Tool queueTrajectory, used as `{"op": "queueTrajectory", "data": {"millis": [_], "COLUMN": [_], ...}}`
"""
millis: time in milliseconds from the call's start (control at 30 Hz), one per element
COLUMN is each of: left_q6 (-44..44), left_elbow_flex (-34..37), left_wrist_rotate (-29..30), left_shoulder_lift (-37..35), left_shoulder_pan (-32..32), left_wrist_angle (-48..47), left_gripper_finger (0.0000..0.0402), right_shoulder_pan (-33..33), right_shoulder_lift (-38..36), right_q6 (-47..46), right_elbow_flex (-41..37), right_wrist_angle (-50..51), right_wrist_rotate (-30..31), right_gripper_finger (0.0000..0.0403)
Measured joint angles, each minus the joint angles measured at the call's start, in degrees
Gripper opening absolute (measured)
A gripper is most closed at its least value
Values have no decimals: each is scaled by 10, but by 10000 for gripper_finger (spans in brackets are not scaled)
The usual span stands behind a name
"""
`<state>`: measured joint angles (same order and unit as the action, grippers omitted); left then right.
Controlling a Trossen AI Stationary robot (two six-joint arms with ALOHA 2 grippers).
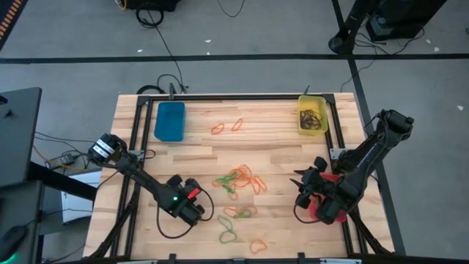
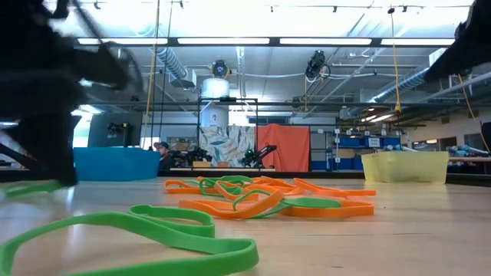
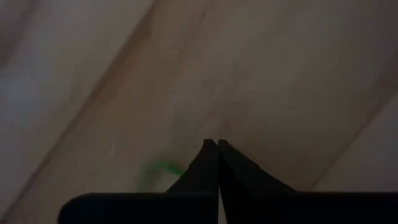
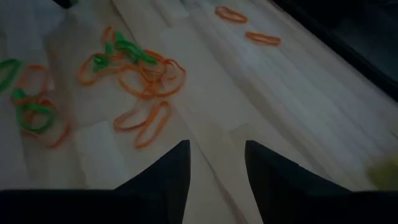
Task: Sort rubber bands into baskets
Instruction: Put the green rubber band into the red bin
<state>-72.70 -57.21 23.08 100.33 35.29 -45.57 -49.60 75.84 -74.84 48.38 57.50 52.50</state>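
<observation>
Green rubber bands [image 2: 153, 230] lie closest on the table [image 1: 278, 147], with orange ones heaped mid-table; dark bands already sit in the yellow basket [image 1: 313, 115]. Blue basket [image 1: 169, 121] looks empty. Left gripper [image 3: 217, 148] is pinched closed at the wood beside a green band; right gripper [image 4: 216, 158] hovers with fingers parted, so most sorting remains.

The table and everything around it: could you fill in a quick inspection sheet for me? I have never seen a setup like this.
Surface: wooden table, black frame at its edges.
Job's things: orange and green rubber bands scattered mid-table; blue basket and yellow basket at the far edge, dark bands in the yellow one; red basket mostly hidden under the right arm.
Clutter: nothing seen.
Grippers: left gripper shut, low over the wood, a green band beside its tips; whether it is pinched cannot be told. Right gripper open, empty.
Cables: black cables on the floor.
Surroundings: workshop hall; a person far behind.
</observation>
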Motion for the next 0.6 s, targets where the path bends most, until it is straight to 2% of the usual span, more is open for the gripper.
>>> {"op": "queueTrajectory", "data": {"millis": [100,333,467,600], "left_q6": [22,60,101,150], "left_elbow_flex": [-25,-56,-78,-100], "left_wrist_rotate": [31,123,144,206], "left_shoulder_lift": [0,-1,-1,-2], "left_shoulder_pan": [0,-5,-15,-25], "left_wrist_angle": [-25,-87,-82,-66], "left_gripper_finger": [3,2,2,3], "right_shoulder_pan": [8,10,17,34], "right_shoulder_lift": [0,0,0,0], "right_q6": [13,137,201,272], "right_elbow_flex": [-27,-50,-46,-62], "right_wrist_angle": [-29,-100,-174,-283], "right_wrist_rotate": [4,105,111,119], "right_gripper_finger": [164,164,164,164]}}
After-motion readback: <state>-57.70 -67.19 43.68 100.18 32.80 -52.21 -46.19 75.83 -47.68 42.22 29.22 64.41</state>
